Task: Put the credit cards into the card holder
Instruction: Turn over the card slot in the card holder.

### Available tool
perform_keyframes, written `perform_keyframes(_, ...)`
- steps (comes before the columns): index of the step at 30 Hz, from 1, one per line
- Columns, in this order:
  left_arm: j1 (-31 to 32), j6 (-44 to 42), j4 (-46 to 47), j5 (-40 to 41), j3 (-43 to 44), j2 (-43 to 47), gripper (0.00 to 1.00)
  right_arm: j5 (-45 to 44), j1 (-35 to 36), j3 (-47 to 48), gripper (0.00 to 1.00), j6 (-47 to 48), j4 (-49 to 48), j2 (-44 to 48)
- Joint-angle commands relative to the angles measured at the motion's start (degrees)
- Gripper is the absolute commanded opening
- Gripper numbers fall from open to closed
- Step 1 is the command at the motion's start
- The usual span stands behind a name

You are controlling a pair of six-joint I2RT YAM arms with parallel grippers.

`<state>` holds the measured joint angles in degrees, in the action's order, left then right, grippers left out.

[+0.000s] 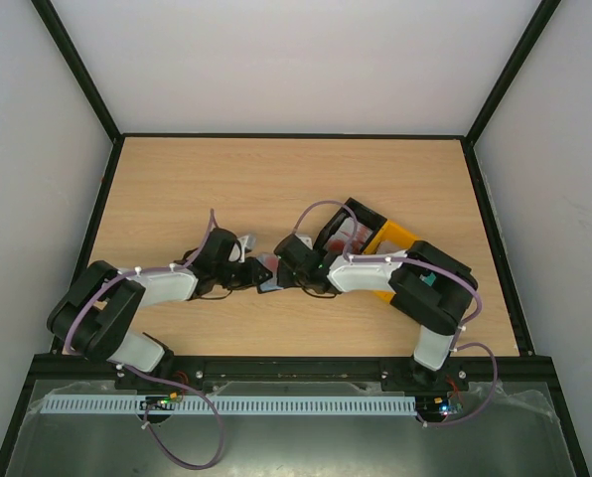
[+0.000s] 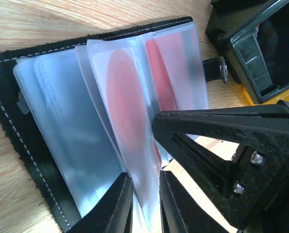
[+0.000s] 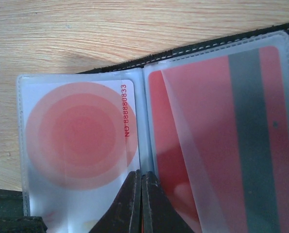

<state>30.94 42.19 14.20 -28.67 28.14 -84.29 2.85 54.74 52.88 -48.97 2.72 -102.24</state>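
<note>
The black card holder (image 2: 8,121) lies open on the table, its clear sleeves fanned out. My left gripper (image 2: 144,204) is slightly open around one raised sleeve (image 2: 120,97) that holds a red-and-white card. My right gripper (image 3: 142,177) is shut, with its tips on the seam between two sleeves. The left sleeve holds a red-and-white card (image 3: 76,136) printed with a number. The right sleeve holds a red card (image 3: 241,136) with a dark stripe. In the top view both grippers (image 1: 248,270) (image 1: 278,270) meet over the card holder (image 1: 268,285), which is mostly hidden.
The joined black bin (image 1: 346,234) and yellow bin (image 1: 390,243) stand just right of the card holder, under my right arm. They show at the upper right of the left wrist view (image 2: 261,43). The holder's clasp tab (image 2: 215,68) points toward them.
</note>
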Motion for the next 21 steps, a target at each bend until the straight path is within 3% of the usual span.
perform_keyframes(1, 0.61, -0.58, 3.3, -2.27, 1.82, 0.94, 0.19, -1.62, 0.34, -1.92, 0.03, -1.32, 1.77, 1.96)
perform_keyframes(9, 1.0, -0.99, 3.08, -2.57, 3.58, -0.24, 0.22, -7.58, 0.36, -2.98, 0.11, -3.44, 2.69, 7.17)
perform_keyframes(21, 3.56, -1.93, 2.38, -2.59, 10.19, -6.33, 0.28, -24.91, 0.25, -8.8, 0.16, -9.51, 6.59, 22.46)
